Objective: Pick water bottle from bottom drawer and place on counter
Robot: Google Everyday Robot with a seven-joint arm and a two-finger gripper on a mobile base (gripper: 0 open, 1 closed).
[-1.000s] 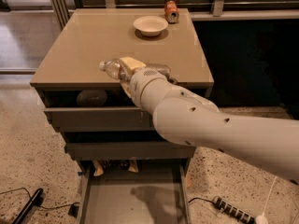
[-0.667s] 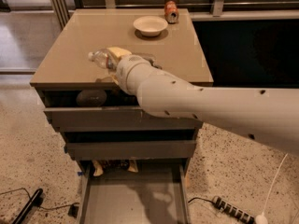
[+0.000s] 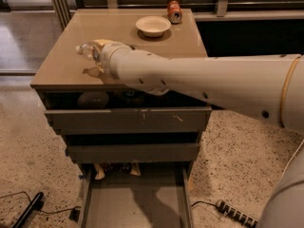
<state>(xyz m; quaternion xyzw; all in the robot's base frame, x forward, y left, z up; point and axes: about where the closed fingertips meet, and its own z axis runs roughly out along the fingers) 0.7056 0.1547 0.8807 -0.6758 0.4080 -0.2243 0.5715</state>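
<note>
My gripper [image 3: 96, 56] is over the left part of the counter [image 3: 156, 44], shut on the water bottle [image 3: 86, 51], a small clear bottle that sticks out to the left with its end pointing left. The pale fingers [image 3: 100, 43] wrap the bottle just above the tan top. My white arm reaches in from the right and hides the right side of the cabinet. The bottom drawer [image 3: 135, 208] is pulled open below; its flat grey floor is bare, with some packets at its back.
A white bowl [image 3: 153, 25] and an orange-red soda can [image 3: 174, 11] sit at the counter's back. The two upper drawers [image 3: 128, 120] stand slightly open with dark things inside. A power strip [image 3: 236, 213] and cables lie on the speckled floor.
My gripper has carried the bottle leftward and farther over the counter top. The arm has swung across in front of the cabinet.
</note>
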